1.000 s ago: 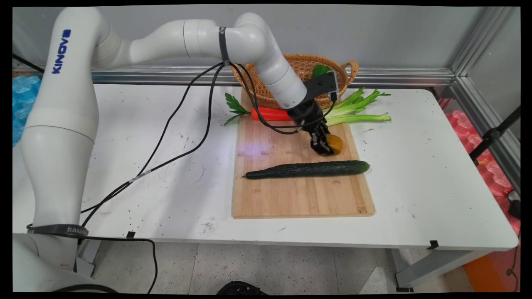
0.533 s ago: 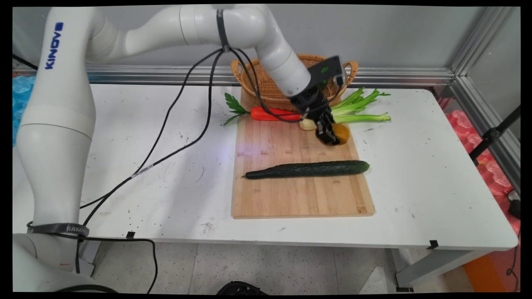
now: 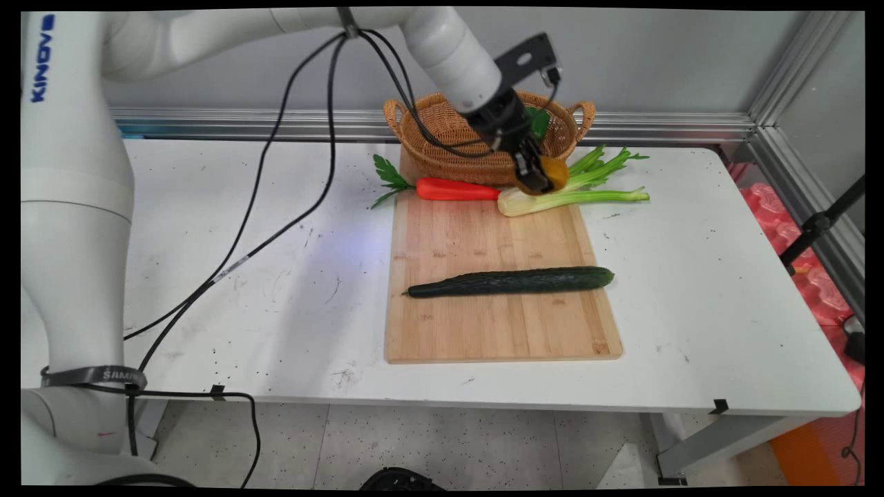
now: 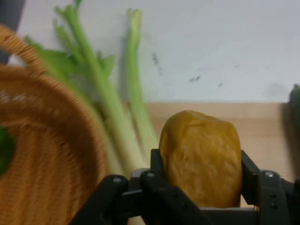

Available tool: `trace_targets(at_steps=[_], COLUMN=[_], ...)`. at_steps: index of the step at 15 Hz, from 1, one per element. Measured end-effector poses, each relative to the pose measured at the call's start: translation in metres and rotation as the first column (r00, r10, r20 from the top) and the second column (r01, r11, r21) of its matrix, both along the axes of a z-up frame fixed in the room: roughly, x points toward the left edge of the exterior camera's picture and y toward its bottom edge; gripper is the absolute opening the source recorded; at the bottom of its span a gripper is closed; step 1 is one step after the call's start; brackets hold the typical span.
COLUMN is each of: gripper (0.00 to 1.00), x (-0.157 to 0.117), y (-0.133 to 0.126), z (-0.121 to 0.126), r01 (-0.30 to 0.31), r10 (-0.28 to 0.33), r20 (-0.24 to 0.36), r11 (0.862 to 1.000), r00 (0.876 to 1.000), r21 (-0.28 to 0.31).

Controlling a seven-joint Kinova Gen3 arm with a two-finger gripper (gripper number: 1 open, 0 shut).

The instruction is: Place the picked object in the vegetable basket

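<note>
My gripper (image 3: 537, 176) (image 4: 201, 180) is shut on a yellow-brown potato (image 3: 550, 174) (image 4: 201, 157), held in the air just in front of the wicker basket (image 3: 442, 134) (image 4: 51, 154). The potato hangs above the celery (image 3: 580, 197) (image 4: 112, 112) at the far end of the wooden cutting board (image 3: 497, 310) (image 4: 262, 122). A carrot (image 3: 456, 189) lies left of the celery's pale base. In the hand view the basket's rim fills the left side, and the celery stalks run between it and the potato.
A long dark cucumber (image 3: 511, 281) lies across the board's middle. Something green (image 3: 537, 121) sits inside the basket. Black cables (image 3: 276, 207) hang from the arm over the table's left half. A metal rail (image 3: 656, 128) runs along the wall behind the table.
The gripper has lifted the potato off the board and carried it up and back toward the basket. The celery's base and the carrot's end, hidden before, now show.
</note>
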State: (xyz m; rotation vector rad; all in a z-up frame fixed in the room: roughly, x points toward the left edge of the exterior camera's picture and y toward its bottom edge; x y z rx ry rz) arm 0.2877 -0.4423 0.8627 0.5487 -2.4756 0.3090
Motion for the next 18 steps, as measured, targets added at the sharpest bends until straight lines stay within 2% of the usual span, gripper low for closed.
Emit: trace_targets(at_steps=[4, 8, 11, 14, 18], gripper=[0.00, 0.00, 0.00, 0.00, 0.00], x=[0.029, 0.069, 0.088, 0.106, 0.123], y=[-0.005, -0.018, -0.032, -0.049, -0.071], z=[0.007, 0.010, 0.009, 0.001, -0.015], r01=[-0.053, -0.128, -0.166, -0.200, -0.215], r10=[0.053, 0.129, 0.169, 0.205, 0.223], r20=[0.020, 0.036, 0.040, 0.045, 0.058], r11=[0.999, 0.991, 0.984, 0.975, 0.969], r00=[0.998, 0.991, 0.985, 0.978, 0.973], r21=[-0.009, -0.040, -0.068, -0.096, -0.122])
